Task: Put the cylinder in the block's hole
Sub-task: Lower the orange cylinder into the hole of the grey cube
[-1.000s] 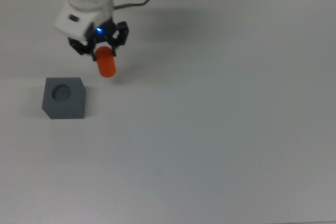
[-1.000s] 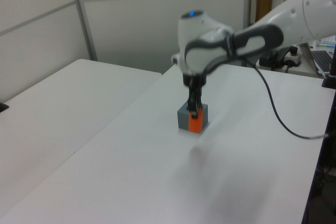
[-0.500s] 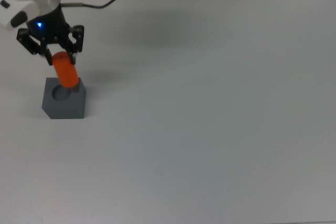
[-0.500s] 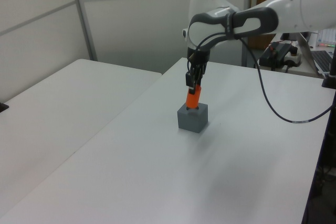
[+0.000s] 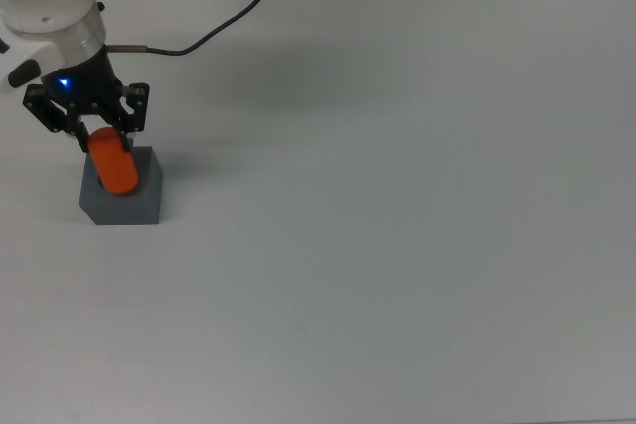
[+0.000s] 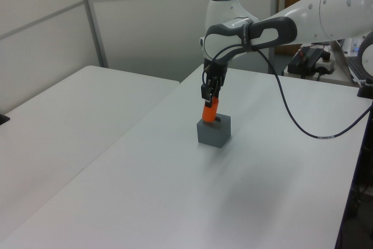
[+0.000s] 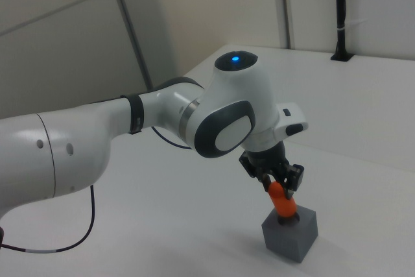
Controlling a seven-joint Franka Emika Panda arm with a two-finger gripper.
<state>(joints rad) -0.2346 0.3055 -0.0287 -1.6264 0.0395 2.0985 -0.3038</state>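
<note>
Orange and smooth, the cylinder hangs right over the top of the block, and its bottom end sits at the hole, which it partly hides. In the right view it leans clearly, with its top to the left. The gripper pinches the cylinder's top end, at about 11 o'clock from the block in the top view. The step looks like the putting-in part. Next, I think the arm must push straight down, then let go. The white table lies all around.
</note>
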